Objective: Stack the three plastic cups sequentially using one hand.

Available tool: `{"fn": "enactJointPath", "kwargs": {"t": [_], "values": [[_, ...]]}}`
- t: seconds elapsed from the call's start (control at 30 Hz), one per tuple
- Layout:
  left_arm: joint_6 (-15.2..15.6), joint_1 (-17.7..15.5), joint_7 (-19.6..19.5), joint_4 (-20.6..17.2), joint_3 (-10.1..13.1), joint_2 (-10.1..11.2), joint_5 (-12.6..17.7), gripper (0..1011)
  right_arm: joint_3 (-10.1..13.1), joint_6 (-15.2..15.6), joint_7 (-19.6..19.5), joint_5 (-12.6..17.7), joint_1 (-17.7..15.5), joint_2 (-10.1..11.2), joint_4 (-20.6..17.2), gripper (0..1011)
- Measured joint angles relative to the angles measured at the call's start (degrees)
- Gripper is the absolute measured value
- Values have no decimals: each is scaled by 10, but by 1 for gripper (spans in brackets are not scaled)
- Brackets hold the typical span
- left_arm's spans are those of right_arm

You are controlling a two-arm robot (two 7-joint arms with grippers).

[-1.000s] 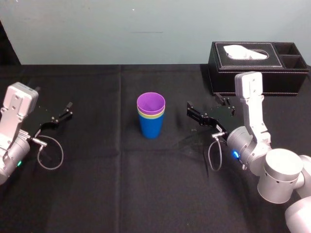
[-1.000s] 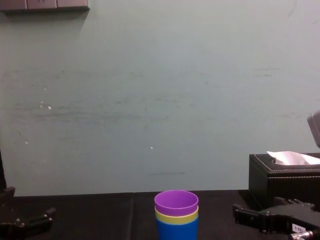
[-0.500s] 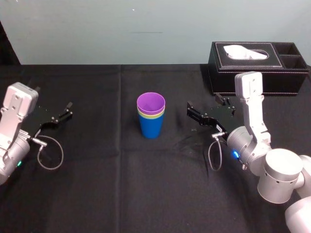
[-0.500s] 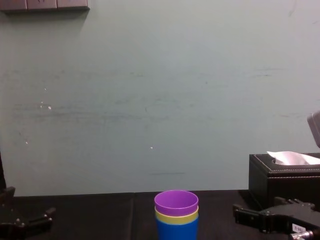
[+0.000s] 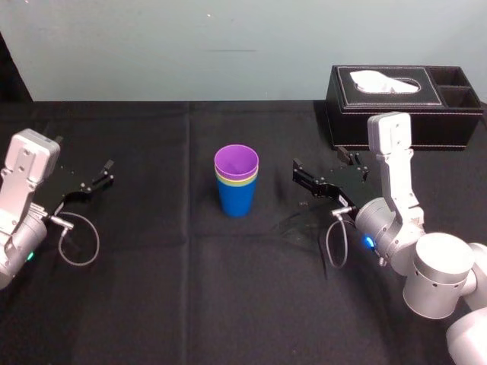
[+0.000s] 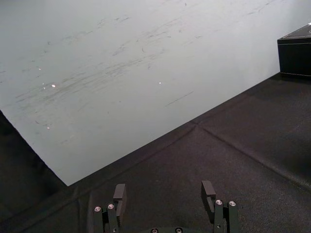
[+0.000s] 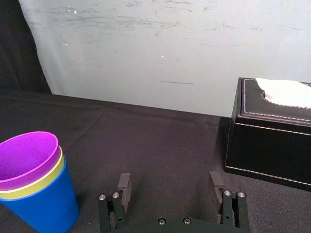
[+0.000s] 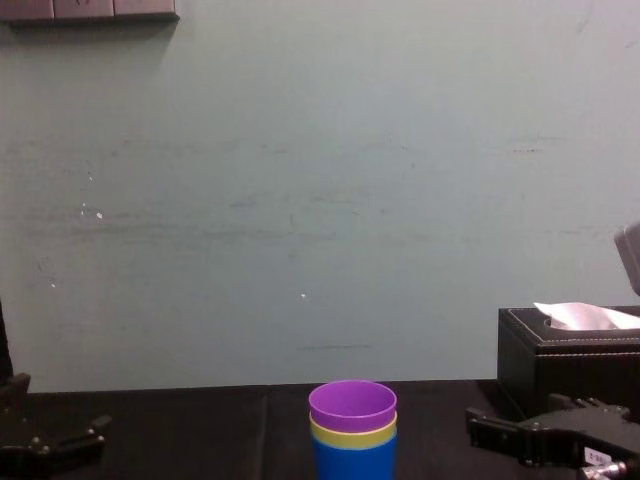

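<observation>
The three plastic cups (image 5: 237, 180) stand nested upright at the table's middle: blue (image 5: 237, 199) at the bottom, yellow-green (image 7: 54, 170) inside it, purple (image 8: 352, 403) on top. My right gripper (image 5: 327, 173) hovers just right of the stack, open, with nothing between its fingers (image 7: 123, 186), and apart from the cups. The left gripper (image 5: 85, 176) hovers at the table's left, open and empty, its fingers (image 6: 119, 192) spread over bare cloth.
A black leather tissue box (image 5: 403, 105) with white tissue stands at the back right, behind my right arm. Black cloth (image 5: 152, 289) covers the table. A pale wall (image 8: 300, 200) runs along the far edge.
</observation>
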Motion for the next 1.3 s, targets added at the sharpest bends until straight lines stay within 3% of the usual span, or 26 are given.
{"fn": "enactJointPath", "kwargs": {"t": [1.3], "values": [[0,0,0,0,0,0,0,1011,0,0,0,0,0,0,0,1004]]}}
